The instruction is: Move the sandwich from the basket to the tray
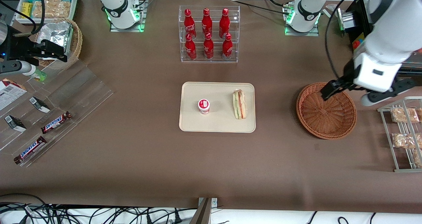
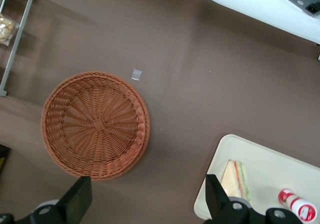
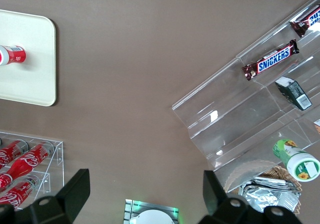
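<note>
A brown table seen from above. Near its middle lies the flat cream tray point(image 1: 216, 125), and the sandwich point(image 1: 239, 104) rests on it, lying along the tray's edge toward the working arm's end of the table. The wedge shows pale bread with red, orange and green layers. On the same tray, well apart from the sandwich, stands 1 small white cup with a red lid point(image 1: 204, 106).

The round reddish-brown wicker basket point(image 1: 339, 128) sits on the table toward the working arm's end, apart from the tray, with only its woven floor showing inside. The left arm's gripper point(image 1: 331, 88) hangs above the basket's rim, at the part of the rim farther from the front camera. Its 2 black fingers point(image 2: 77, 200) stand wide apart with nothing between them (the wrist view shows bare table and basket in the gap).

In the wrist view the basket point(image 2: 95, 125) and a corner of the tray point(image 2: 210, 184) both appear, with the sandwich point(image 2: 236, 179) and the cup point(image 2: 296, 204) on the tray.

Farther from the front camera than the tray stands a clear rack of 6 red bottles point(image 1: 208, 34). Toward the parked arm's end lie 2 Snickers bars point(image 1: 56, 122) on a clear stepped stand. A wire shelf with snack packets point(image 1: 404, 131) sits near the basket.
</note>
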